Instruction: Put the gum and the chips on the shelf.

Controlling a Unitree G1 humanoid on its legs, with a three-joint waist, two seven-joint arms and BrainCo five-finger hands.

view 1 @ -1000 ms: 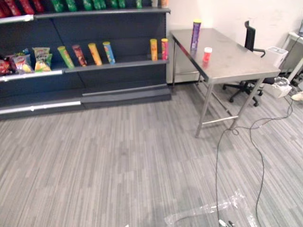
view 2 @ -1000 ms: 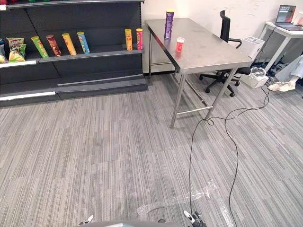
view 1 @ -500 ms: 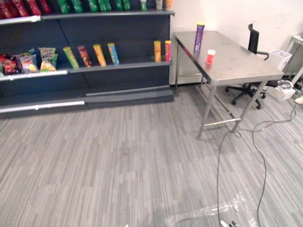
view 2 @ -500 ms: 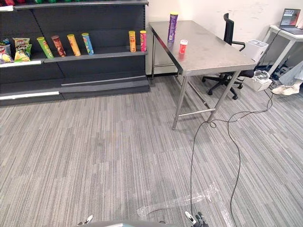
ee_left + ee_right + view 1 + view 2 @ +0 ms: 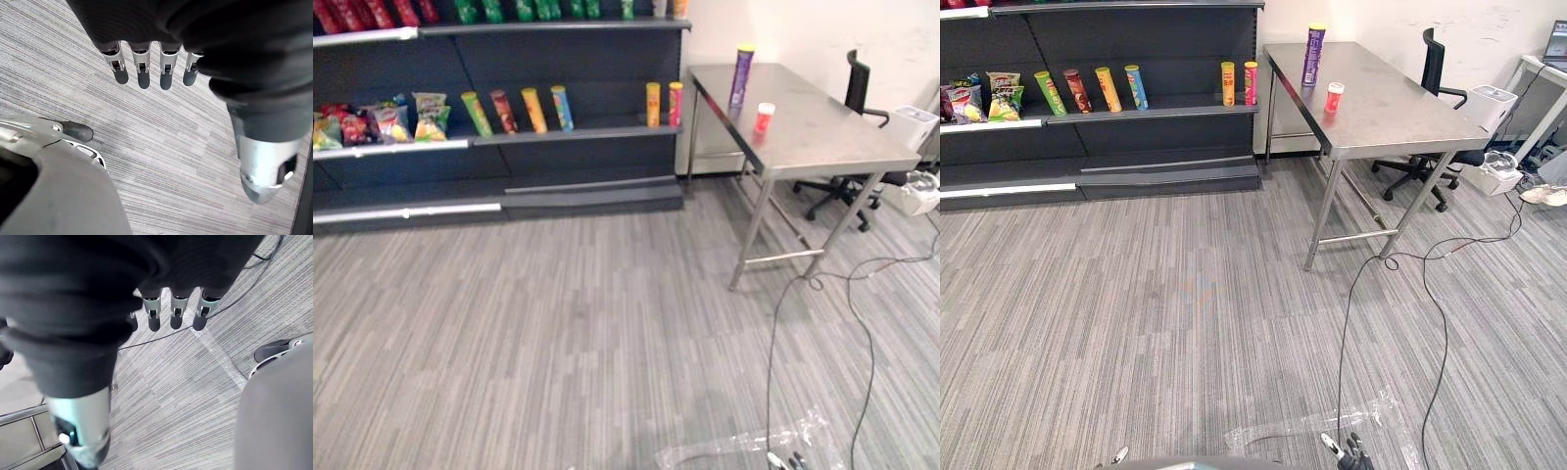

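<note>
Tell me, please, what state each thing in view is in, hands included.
purple chips can: upright on the steel table, not yet shelved.
red gum tub: upright on the table, white lid on.
left hand: open, empty.
right hand: open, empty.
shelf cans: standing in a row.

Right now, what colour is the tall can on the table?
Tall can: purple, yellow lid; best in right eye view.

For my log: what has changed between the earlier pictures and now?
Nothing was moved or grasped; the camera turned left, so the whole scene slid right. The tall purple chips can and the small red gum tub stand on the steel table as before. The left hand and right hand hang open, empty.
</note>
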